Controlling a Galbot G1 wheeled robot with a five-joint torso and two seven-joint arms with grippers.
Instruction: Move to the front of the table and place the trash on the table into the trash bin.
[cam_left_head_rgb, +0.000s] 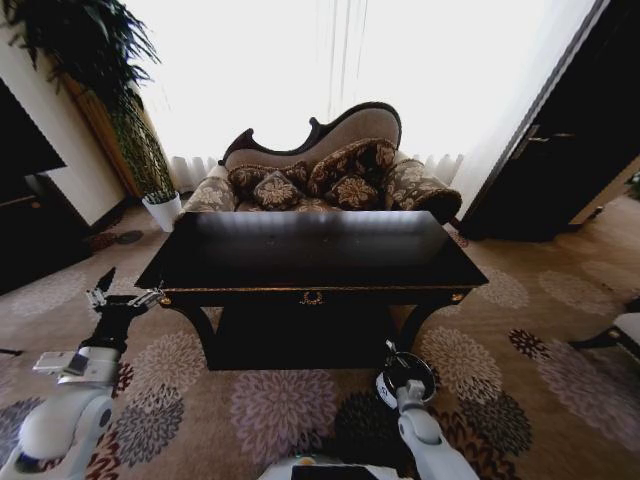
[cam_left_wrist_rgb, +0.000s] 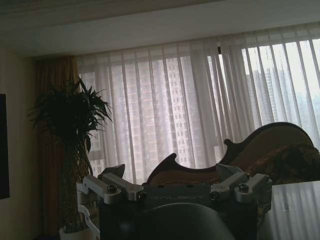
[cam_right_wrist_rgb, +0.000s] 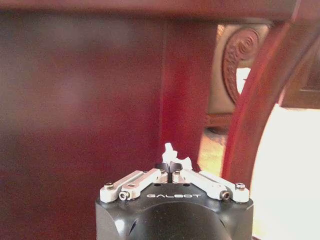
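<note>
Presently, a small crumpled white paper wad (cam_right_wrist_rgb: 172, 157) sits pinched between my right gripper's (cam_right_wrist_rgb: 170, 167) closed fingertips, below the table (cam_left_head_rgb: 310, 250); my left gripper (cam_left_head_rgb: 112, 292) hangs spread wide.

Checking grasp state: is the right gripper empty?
No, the right gripper is pinched shut on a white paper wad below the table.

Table (cam_left_head_rgb: 310, 250) straight before me, sofa (cam_left_head_rgb: 320, 165) behind it, potted plant (cam_left_head_rgb: 160, 205) off its left corner, my left gripper (cam_left_head_rgb: 122, 296) beside its left leg, my right gripper (cam_left_head_rgb: 402, 372) low before its right leg.
</note>
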